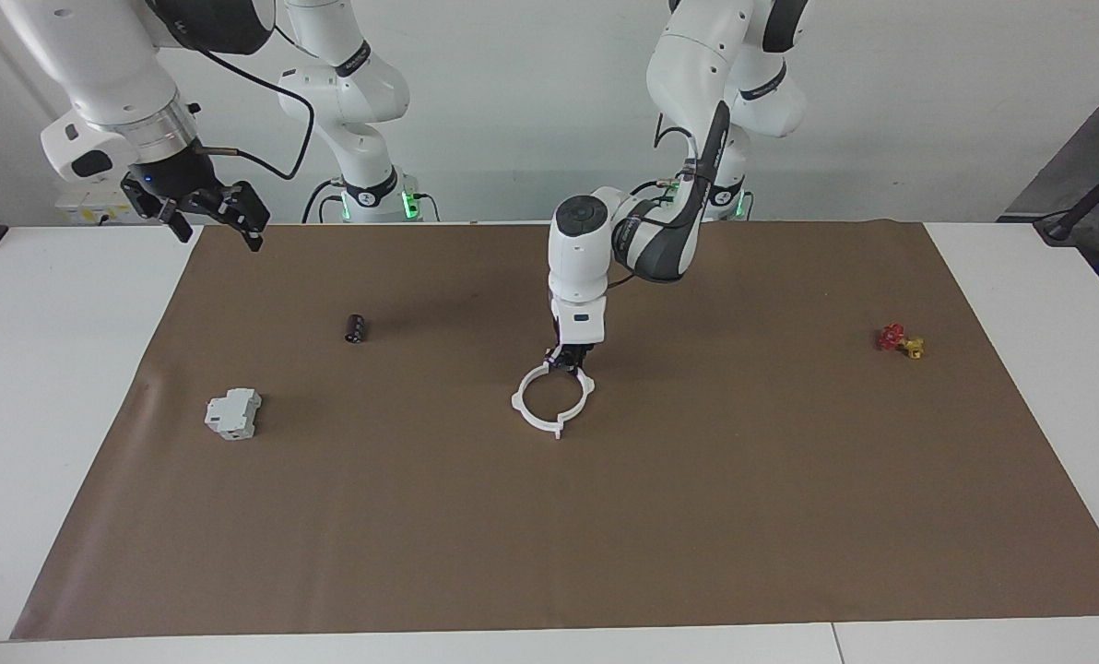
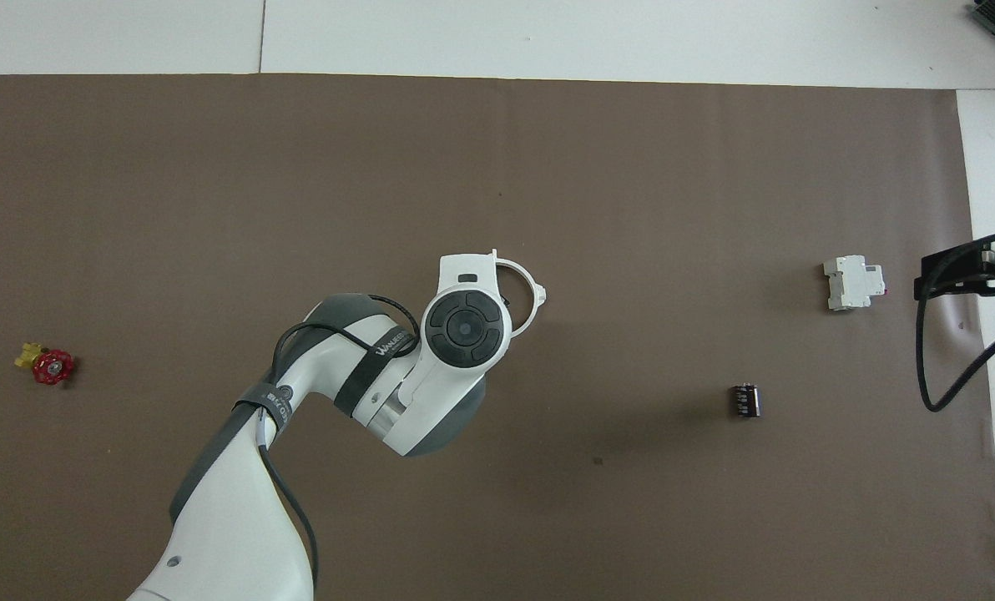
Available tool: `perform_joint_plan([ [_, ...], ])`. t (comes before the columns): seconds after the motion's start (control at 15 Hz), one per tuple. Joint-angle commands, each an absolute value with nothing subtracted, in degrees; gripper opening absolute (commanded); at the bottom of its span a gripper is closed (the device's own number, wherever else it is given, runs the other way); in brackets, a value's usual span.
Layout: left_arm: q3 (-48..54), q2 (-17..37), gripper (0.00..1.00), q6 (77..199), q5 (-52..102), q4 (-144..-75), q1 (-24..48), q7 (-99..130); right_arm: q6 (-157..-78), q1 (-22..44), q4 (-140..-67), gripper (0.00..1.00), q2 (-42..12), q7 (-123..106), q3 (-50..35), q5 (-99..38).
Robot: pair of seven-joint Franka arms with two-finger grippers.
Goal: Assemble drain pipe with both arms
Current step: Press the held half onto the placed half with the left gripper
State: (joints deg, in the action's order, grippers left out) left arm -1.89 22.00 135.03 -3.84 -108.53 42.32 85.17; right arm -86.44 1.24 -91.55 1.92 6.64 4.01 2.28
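The drain pipe [image 1: 527, 412] lies on the brown mat in the middle of the table as one closed white ring with small tabs. My left gripper [image 1: 569, 362] points straight down at the ring's rim nearest the robots, its fingers closed on that rim. In the overhead view the left hand covers most of the ring; only one arc [image 2: 534, 288] shows. My right gripper [image 1: 217, 222] is open and empty, raised over the mat's edge at the right arm's end of the table, where that arm waits. It also shows in the overhead view [image 2: 977, 274].
A grey-white boxy block [image 1: 233, 413] [image 2: 854, 283] and a small black cylinder [image 1: 356, 327] [image 2: 745, 400] lie toward the right arm's end. A red-and-gold valve piece [image 1: 899, 340] [image 2: 47, 364] lies toward the left arm's end.
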Motion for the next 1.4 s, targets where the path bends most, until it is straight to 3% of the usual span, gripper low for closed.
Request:
perform_joint_plan([
  [0.0, -2.81, 22.15, 0.0, 136.32, -5.97, -108.98, 42.81, 86.4, -86.48, 1.05, -92.29, 1.0, 2.55, 7.38, 3.78, 1.14],
  [1.34, -2.81, 22.15, 0.0, 136.49, -6.5, -109.69, 43.24, 89.47, -86.48, 1.05, -92.29, 1.0, 2.55, 7.47, 3.78, 1.14],
])
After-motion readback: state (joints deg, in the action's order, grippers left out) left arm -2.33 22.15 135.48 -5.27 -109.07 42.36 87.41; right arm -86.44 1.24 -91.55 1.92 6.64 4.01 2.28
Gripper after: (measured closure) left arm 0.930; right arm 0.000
